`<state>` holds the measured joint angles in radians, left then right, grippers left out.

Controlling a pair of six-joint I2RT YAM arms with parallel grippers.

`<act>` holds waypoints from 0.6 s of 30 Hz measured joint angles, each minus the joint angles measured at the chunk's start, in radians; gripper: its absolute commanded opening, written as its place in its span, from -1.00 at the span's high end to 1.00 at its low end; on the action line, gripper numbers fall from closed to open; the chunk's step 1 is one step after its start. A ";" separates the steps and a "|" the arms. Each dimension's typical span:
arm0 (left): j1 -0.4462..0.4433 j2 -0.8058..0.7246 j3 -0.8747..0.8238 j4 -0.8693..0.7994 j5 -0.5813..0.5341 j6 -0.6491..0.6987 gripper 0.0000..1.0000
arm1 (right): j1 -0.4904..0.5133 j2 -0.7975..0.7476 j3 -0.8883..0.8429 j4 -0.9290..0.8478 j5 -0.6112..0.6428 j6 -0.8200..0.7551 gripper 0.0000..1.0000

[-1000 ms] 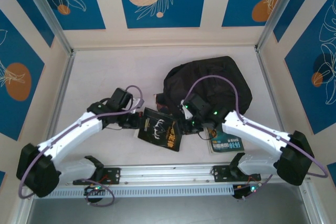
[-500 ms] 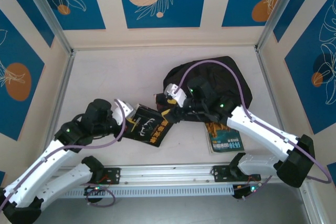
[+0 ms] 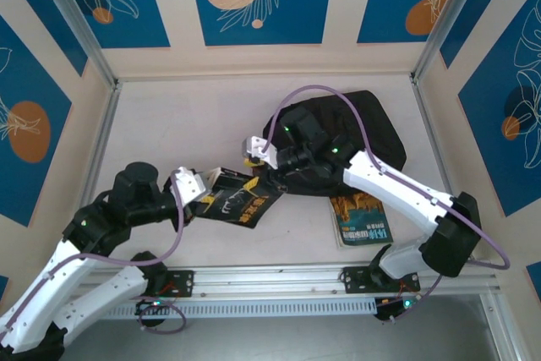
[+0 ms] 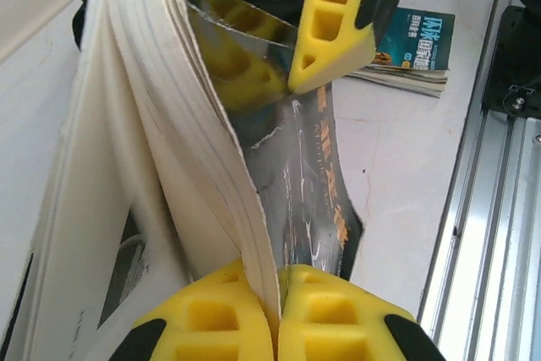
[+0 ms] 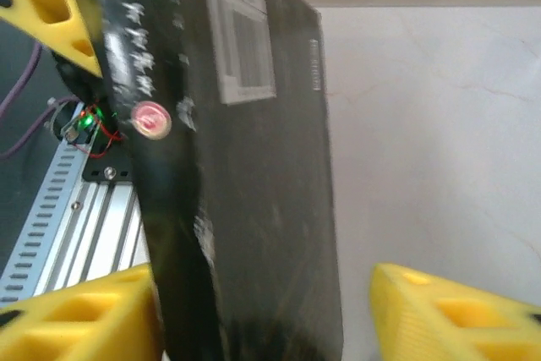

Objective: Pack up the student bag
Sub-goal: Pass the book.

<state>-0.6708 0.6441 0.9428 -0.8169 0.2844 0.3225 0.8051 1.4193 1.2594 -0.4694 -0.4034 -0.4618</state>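
The student bag point(image 3: 359, 128), a soft black backpack, lies at the back right of the table. A black book point(image 3: 241, 202) is lifted on edge in front of it, pages fanning out point(image 4: 161, 166). My left gripper point(image 3: 203, 194) point(image 4: 277, 293) is shut on the book's near edge. My right gripper point(image 3: 272, 182) point(image 5: 262, 314) is open and straddles the book's far end point(image 5: 245, 209). One of its fingers point(image 5: 84, 310) is against the cover; the other stands apart from it. That gripper's yellow finger point(image 4: 334, 23) shows over the book in the left wrist view.
A teal book point(image 3: 362, 219) point(image 4: 414, 40) lies flat on the table near the front right. The metal rail point(image 3: 270, 281) point(image 5: 76, 200) runs along the near edge. Side frame posts bound the white tabletop point(image 3: 177, 124), with bare surface at the left and back.
The left arm drew back to the left and tipped the black book up on edge. The right gripper swung left from beside the bag to the book's far end.
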 measured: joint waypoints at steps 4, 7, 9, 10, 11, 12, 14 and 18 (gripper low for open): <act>0.000 0.021 0.006 0.005 -0.020 0.025 0.86 | 0.008 0.038 0.024 -0.032 -0.042 -0.031 1.00; 0.000 0.026 0.004 0.008 -0.037 0.025 0.45 | 0.002 0.039 0.024 -0.074 -0.059 -0.028 1.00; 0.000 0.019 0.003 0.027 -0.043 0.018 0.14 | -0.012 0.035 0.021 -0.081 -0.064 -0.021 1.00; -0.001 0.019 0.003 0.036 -0.047 0.012 0.04 | -0.023 0.029 0.011 -0.078 -0.068 -0.010 1.00; -0.002 0.017 0.002 0.047 -0.055 0.005 -0.10 | -0.035 0.018 -0.008 -0.069 -0.075 0.007 1.00; -0.002 0.014 0.002 0.061 -0.070 -0.010 -0.23 | -0.052 0.000 -0.036 -0.053 -0.080 0.034 1.00; -0.002 0.018 0.002 0.079 -0.107 -0.051 -0.40 | -0.096 -0.046 -0.099 -0.003 -0.084 0.109 1.00; -0.002 0.057 0.000 0.116 -0.139 -0.195 -0.52 | -0.200 -0.156 -0.214 0.136 -0.086 0.313 1.00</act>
<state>-0.6724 0.7013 0.9432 -0.7006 0.1452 0.1276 0.6052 1.2633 1.0458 -0.3336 -0.4892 -0.1486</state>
